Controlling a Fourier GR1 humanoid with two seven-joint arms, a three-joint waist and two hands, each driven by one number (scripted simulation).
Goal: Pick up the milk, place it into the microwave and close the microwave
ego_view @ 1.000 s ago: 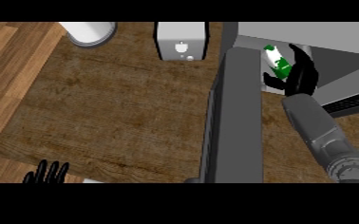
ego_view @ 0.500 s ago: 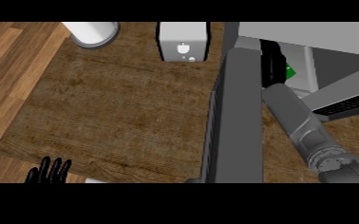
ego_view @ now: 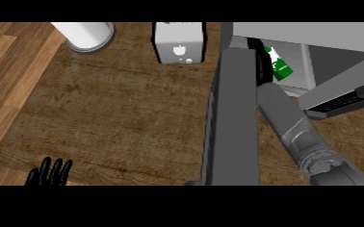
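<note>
We see the milk (ego_view: 279, 66) (green and white) inside the microwave (ego_view: 313, 38), just beyond the open door (ego_view: 231, 120). Our right hand (ego_view: 260, 62) shows only as a dark sliver between door and milk, so we cannot tell whether its fingers are closed or apart. Our left hand (ego_view: 50, 174) rests at the lower left edge of the counter (ego_view: 113, 110), fingers straight and spread, well apart from the toaster (ego_view: 179, 43) and the white canister (ego_view: 85, 32).

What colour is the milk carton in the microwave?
Green and white; the milk carton shows partly in the head view, behind the microwave door.
</note>
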